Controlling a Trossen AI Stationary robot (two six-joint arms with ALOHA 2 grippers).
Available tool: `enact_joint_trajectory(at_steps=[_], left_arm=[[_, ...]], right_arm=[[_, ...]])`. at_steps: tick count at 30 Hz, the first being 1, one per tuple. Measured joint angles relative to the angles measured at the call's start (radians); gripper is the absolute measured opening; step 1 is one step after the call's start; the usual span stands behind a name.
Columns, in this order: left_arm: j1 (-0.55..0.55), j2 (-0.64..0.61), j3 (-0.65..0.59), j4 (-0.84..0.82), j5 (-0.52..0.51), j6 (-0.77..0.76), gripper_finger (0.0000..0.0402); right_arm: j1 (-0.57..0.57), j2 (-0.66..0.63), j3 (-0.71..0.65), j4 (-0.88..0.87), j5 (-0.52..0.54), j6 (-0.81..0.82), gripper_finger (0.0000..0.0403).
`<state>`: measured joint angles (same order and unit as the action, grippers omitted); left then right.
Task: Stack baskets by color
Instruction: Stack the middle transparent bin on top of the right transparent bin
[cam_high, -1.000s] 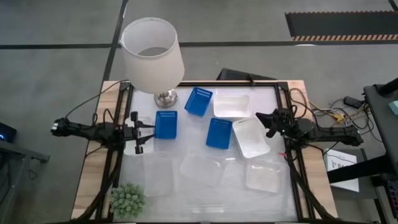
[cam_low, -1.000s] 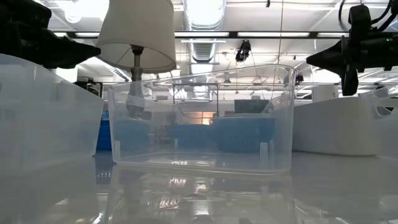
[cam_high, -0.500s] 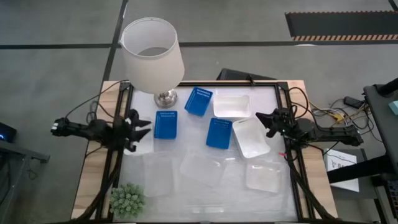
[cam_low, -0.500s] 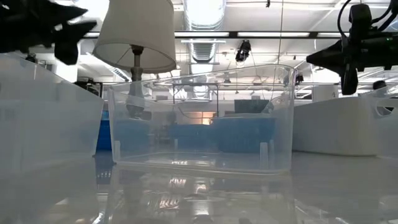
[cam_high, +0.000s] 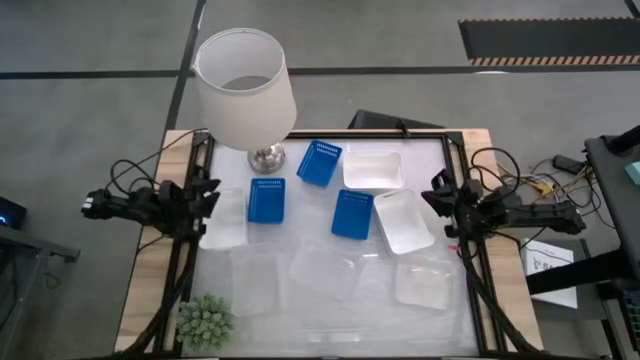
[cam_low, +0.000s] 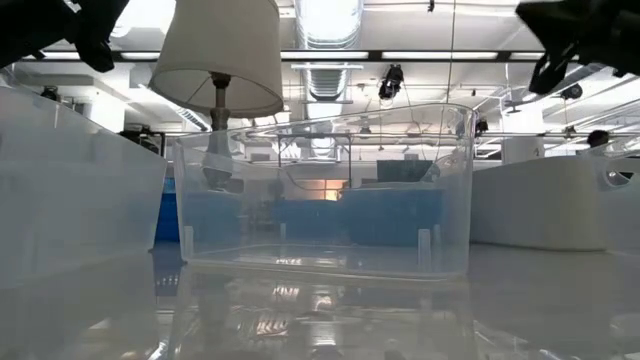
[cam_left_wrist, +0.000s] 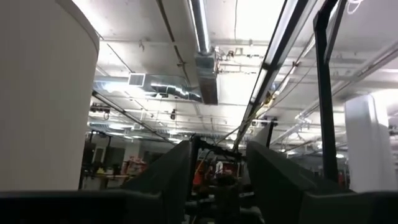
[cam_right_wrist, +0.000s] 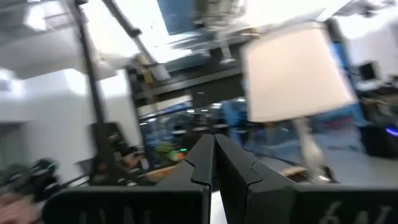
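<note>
White tabletop (cam_high: 330, 310) in a dark frame fills the middle of the high view, and on it stands a table lamp with a wide white drum shade (cam_high: 243, 85) at the far left corner. Three plain white shallow plastic baskets come next: one (cam_high: 373, 170) at the far side, one (cam_high: 404, 220) tilted just beside the right edge, and one (cam_high: 224, 218) at the left edge. Three translucent clear baskets sit along the near half — left (cam_high: 255, 280), middle (cam_high: 326, 268) and right (cam_high: 422, 283); the low view looks straight through the middle one (cam_low: 322, 190). Three bright blue slotted baskets lie between the lamp and the white ones: one (cam_high: 319, 162) near the lamp's base, one (cam_high: 267, 200) just beside the left white basket, one (cam_high: 352, 214) touching the tilted white basket's side. None is stacked on another. A small green spiky plant (cam_high: 205, 320) sits at the near left corner.

The left gripper (cam_high: 208, 194) hangs raised over the table's left edge, its fingers (cam_left_wrist: 168, 174) spread apart with nothing between them. The right gripper (cam_high: 437, 196) hangs at the right edge, fingers (cam_right_wrist: 199, 165) pressed together — empty.
</note>
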<state>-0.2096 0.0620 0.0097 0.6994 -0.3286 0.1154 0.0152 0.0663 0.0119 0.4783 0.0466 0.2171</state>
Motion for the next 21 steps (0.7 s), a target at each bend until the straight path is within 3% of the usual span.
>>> enact_joint_trajectory(at_steps=[8, 13, 21], left_arm=[[0.000, 0.016, 0.000, 0.000, -0.018, 0.023, 0.0143], [-0.001, 0.016, 0.001, 0.001, -0.111, 0.022, 0.0143], [-0.001, 0.018, 0.001, 0.000, -0.115, 0.022, 0.0143]], right_arm=[[0.000, 0.199, 0.012, 0.191, -0.002, -0.013, 0.0009], [0.000, 0.379, 0.126, 0.193, -0.002, -0.064, 0.0009], [0.058, 0.677, 0.351, 0.185, 0.009, -0.179, 0.0009]])
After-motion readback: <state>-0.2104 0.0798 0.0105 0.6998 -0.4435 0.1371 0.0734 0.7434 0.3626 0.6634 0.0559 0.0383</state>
